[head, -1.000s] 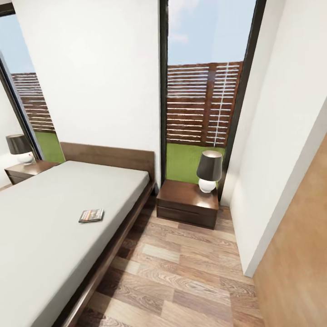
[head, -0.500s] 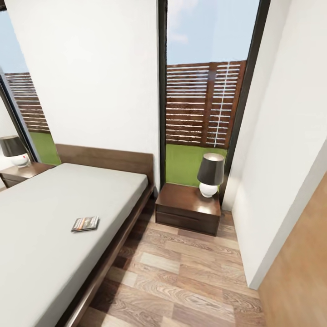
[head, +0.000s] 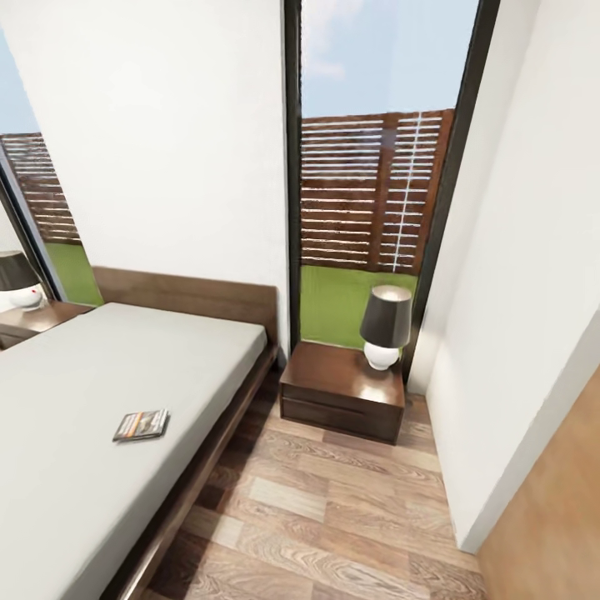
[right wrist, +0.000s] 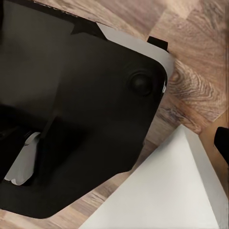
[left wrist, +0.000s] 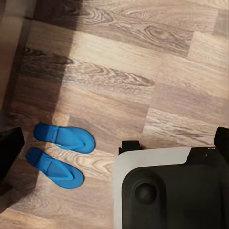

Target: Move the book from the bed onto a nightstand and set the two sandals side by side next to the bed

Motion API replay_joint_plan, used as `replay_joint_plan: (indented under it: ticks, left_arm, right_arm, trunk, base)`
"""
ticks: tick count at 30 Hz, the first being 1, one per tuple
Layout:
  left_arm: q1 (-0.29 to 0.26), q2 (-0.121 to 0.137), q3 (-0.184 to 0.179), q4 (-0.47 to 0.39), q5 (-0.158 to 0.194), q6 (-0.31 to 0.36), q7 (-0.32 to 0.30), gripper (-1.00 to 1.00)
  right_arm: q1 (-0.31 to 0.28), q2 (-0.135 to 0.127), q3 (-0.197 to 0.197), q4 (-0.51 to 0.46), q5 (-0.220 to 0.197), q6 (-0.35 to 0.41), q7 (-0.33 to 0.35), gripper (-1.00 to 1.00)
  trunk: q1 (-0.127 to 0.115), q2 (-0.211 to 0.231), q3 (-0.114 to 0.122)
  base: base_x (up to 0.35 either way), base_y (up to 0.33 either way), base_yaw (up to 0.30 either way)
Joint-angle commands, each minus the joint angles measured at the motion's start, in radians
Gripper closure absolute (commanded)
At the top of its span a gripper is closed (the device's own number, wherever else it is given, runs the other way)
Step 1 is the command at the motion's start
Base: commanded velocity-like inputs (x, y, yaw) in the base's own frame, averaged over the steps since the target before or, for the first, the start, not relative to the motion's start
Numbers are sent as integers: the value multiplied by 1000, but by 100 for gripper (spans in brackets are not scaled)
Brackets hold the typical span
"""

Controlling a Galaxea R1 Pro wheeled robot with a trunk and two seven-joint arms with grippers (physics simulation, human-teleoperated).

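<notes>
Head view: low dark-brown wooden platform bed with a smooth light-grey mattress takes the left side. Small thin paperback book with a dark cover and orange band lies flat on the mattress, toward the bed's right edge, well apart from the headboard. Low dark-brown wooden nightstand with a glossy top stands just beside the bed's head end, in front of a tall black-framed window showing a brown slatted fence. White-based table lamp with a dark shade sits on the nightstand's back right corner. Second matching nightstand with a lamp is at the far left edge.

Left wrist view: two bright blue flat flip-flop sandals lie side by side, almost touching, on the wood-plank floor, near the robot's black-and-white base. Left gripper's opening cannot be told.

Right wrist view: base and floor; right gripper's state cannot be told.
</notes>
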Motion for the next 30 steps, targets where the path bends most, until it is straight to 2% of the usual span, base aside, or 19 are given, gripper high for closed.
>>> replay_joint_plan:
  ticks: [1,30]
  left_arm:
    - [-1,0,2,1,0,-3,-4,-100]
    - [-1,0,2,0,0,-4,-4,-100]
  right_arm:
    - [-1,0,7,1,1,1,3,-100]
    - [-1,0,7,1,1,1,3,-100]
  trunk:
    - [1,-1,-2]
    - [1,-1,-2]
  base:
    - [258,-83,0]
    - [258,-52,0]
